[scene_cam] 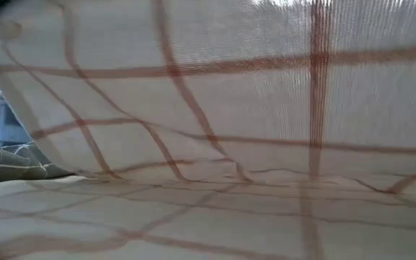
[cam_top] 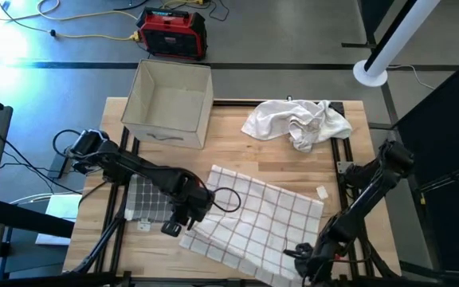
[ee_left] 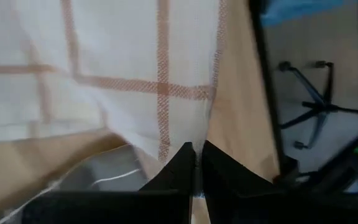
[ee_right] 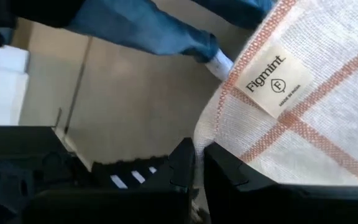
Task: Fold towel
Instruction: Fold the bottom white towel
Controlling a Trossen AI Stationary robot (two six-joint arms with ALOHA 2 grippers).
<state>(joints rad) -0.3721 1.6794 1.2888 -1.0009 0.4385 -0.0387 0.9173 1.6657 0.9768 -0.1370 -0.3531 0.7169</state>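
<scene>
Both grippers have their jaws pinching the white red-checked cloth towel (cam_top: pixel 253 219), partly raised off the wooden desk (cam_top: pixel 237 139): left gripper (cam_top: pixel 183 226) one near corner, right gripper (cam_top: pixel 303 257) the other. Thin grip, so I'd guess a corner slips mid-fold.

My wooden table (cam_top: pixel 245 151) carries a checked towel (cam_top: pixel 253 219) near its front edge, a crumpled white cloth (cam_top: pixel 297 121) toward the back right corner, and a cardboard box (cam_top: pixel 168 102) at the back left corner.
</scene>
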